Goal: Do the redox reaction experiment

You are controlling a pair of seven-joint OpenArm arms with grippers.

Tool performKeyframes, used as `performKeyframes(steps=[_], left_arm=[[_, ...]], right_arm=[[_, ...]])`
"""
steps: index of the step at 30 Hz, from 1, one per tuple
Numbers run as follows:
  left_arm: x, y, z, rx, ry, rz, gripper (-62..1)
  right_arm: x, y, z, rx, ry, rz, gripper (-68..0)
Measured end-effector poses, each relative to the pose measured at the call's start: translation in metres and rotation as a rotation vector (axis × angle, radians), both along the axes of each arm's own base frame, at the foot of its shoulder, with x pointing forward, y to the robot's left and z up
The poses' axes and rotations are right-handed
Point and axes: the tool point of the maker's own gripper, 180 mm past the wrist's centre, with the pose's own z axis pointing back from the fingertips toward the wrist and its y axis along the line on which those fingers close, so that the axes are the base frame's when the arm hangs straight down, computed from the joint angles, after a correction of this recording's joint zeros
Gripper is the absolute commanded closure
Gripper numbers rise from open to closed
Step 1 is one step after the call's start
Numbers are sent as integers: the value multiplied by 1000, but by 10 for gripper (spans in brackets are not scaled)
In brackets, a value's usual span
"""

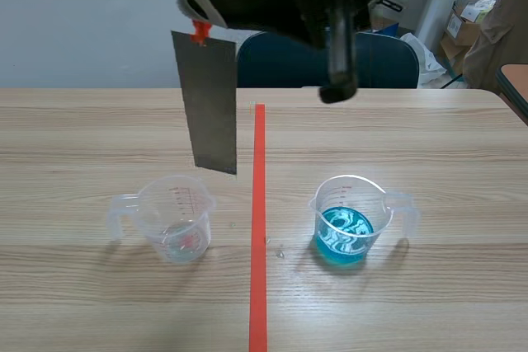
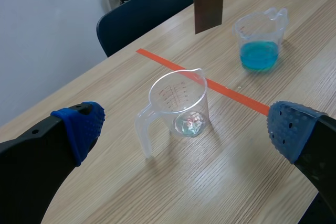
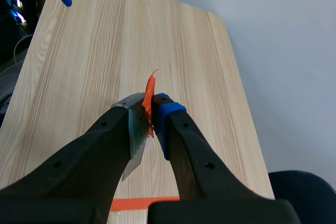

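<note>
A grey metal strip [image 1: 210,100] hangs upright in the air, left of the orange tape line, with its lower end above and behind the clear cup [image 1: 175,218]. My right gripper [image 1: 196,16] is shut on the strip's top end, which carries an orange tab [image 3: 150,90]. The clear measuring cup [image 2: 181,103] holds a little clear liquid. A second cup [image 1: 351,220] to the right of the line holds blue liquid [image 2: 258,55]. My left gripper [image 2: 184,127] is open, with the clear cup ahead of it and its pads [image 2: 80,124] wide apart.
A dark blue chair [image 1: 330,59] stands behind the table's far edge. A person's sleeve [image 1: 495,22] and cardboard boxes [image 1: 462,26] are at the back right. The raised right arm [image 1: 338,30] crosses above the table's far part.
</note>
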Motion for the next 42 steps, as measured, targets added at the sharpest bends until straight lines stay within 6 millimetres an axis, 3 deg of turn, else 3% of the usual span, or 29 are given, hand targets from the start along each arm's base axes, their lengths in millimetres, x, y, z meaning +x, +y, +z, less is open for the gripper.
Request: performKeyframes(steps=[6, 15, 42], left_arm=[[0, 0, 0, 0, 0, 0, -623], [0, 0, 0, 2, 0, -2, -623], [0, 0, 0, 2, 0, -2, -623]], right_arm=[[8, 29, -6, -9, 39, 28, -6], [14, 55, -20, -42, 97, 56, -6], [15, 72, -24, -54, 126, 66, -6]])
